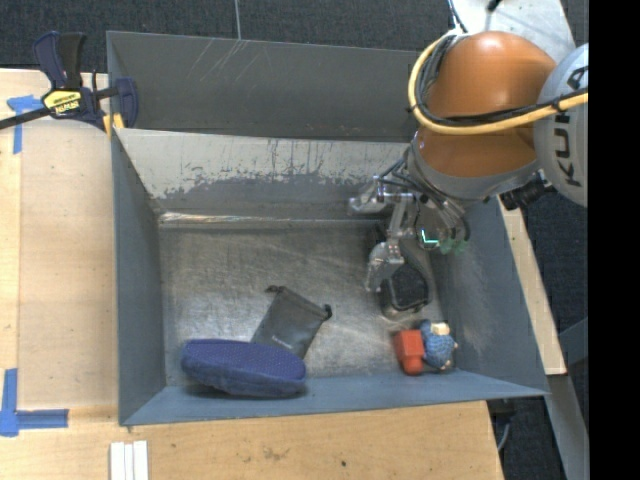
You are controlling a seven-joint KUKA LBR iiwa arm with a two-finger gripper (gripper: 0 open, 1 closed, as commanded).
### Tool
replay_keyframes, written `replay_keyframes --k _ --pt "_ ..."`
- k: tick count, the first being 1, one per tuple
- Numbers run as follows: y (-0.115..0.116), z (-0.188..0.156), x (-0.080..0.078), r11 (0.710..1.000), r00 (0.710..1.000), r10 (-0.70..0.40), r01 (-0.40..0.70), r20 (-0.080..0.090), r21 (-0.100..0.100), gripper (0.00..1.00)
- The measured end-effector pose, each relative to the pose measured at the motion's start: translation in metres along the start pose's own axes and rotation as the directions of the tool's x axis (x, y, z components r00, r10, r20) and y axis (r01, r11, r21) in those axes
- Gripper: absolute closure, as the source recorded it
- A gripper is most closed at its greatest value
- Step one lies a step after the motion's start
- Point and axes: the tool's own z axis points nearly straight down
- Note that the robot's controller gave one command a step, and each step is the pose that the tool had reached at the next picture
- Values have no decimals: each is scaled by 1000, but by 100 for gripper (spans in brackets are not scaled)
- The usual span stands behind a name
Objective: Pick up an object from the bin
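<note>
The grey bin (135,268) holds five loose things, one of them a black object under the tool. Against its near wall, to the left, lies a dark blue oval pad (243,367). Against the same wall at the right sits a red block (408,351) with a small blue lump (438,345) touching its right side. Just beyond the pad, a flat dark grey pouch (290,320) lies tilted on the floor, its near end at the pad.

The tool (400,293) hangs low over the right side of the floor, just beyond the block and lump and well apart from the pad. Whether it is wide or narrow cannot be told, and nothing shows held in it.

The arm (480,88) above wears an orange cover, and its white casing shows the letters "KU".
</note>
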Motion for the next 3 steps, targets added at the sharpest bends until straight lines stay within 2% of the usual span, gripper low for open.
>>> replay_keyframes --k 1,2,3 --pt "27 164 29 995 995 -99 99 9 0 0" --pt "27 157 25 995 995 -97 97 23 0 100" --pt "7 -2 33 930 930 -367 367 14 5 100"
